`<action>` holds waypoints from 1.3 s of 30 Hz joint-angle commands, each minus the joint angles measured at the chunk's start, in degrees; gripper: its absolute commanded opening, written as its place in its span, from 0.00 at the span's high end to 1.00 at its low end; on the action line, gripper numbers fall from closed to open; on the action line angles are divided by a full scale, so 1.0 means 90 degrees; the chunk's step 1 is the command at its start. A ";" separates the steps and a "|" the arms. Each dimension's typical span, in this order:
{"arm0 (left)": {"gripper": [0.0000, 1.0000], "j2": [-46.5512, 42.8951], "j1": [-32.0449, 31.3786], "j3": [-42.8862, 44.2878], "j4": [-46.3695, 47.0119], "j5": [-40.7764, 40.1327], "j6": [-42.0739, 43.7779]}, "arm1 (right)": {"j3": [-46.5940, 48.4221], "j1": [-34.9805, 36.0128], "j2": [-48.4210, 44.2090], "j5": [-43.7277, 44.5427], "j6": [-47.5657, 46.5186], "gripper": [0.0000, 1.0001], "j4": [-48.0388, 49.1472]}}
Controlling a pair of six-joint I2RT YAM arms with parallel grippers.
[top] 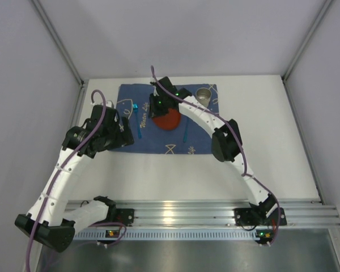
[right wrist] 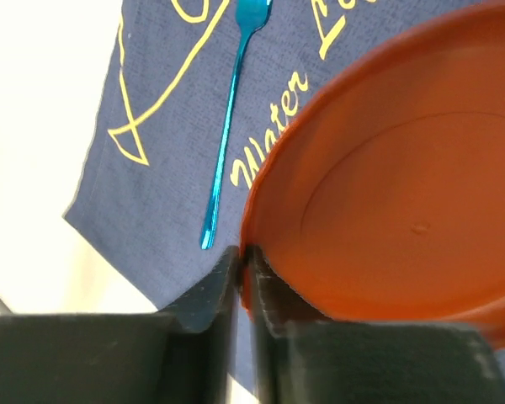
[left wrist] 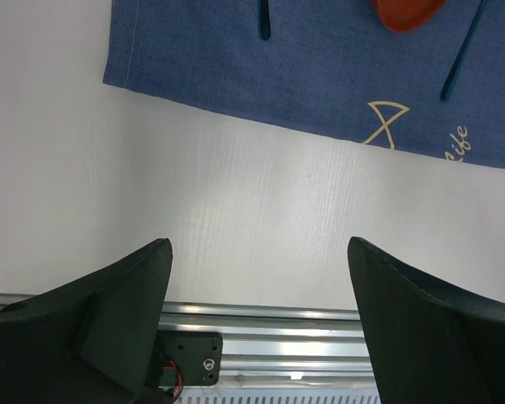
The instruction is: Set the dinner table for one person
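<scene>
Large plain white matte rectangular dinner table point(top: 158, 175) extends beyond the arm bases. Left gripper point(left wrist: 259, 246), jaws spread wide, hangs at 9 o'clock of dark blue cloth mat point(top: 153, 143). Right gripper point(right wrist: 242, 252) pinches the rim of round orange-red plate point(right wrist: 404, 185), mid-mat. Metal cup point(top: 203, 94) stands at the mat's 1 o'clock corner.

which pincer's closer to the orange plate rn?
Right. Right pincer is shut on the rim of the orange plate; left pincer hangs open over bare dinner table beside the blue mat.
</scene>
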 commanded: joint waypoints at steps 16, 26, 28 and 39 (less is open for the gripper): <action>0.09 -0.0907 0.0011 -0.0815 0.0754 0.0013 0.0475 | -0.2468 0.0233 -0.3067 0.0013 0.0178 0.20 0.2075; 0.10 -0.1922 0.0011 -0.1623 0.1680 0.0052 0.0876 | -0.7592 0.0233 -0.8209 0.2514 -0.0270 0.00 0.2213; 0.13 -0.2079 0.0021 -0.1917 0.2090 0.0081 0.1128 | -0.8211 0.0233 -0.8936 0.3320 -0.0427 0.00 0.2233; 0.25 -0.2491 0.0011 -0.5321 0.7428 -0.1125 0.2712 | -1.2735 0.0146 -1.1556 0.5814 -0.0958 0.00 0.4869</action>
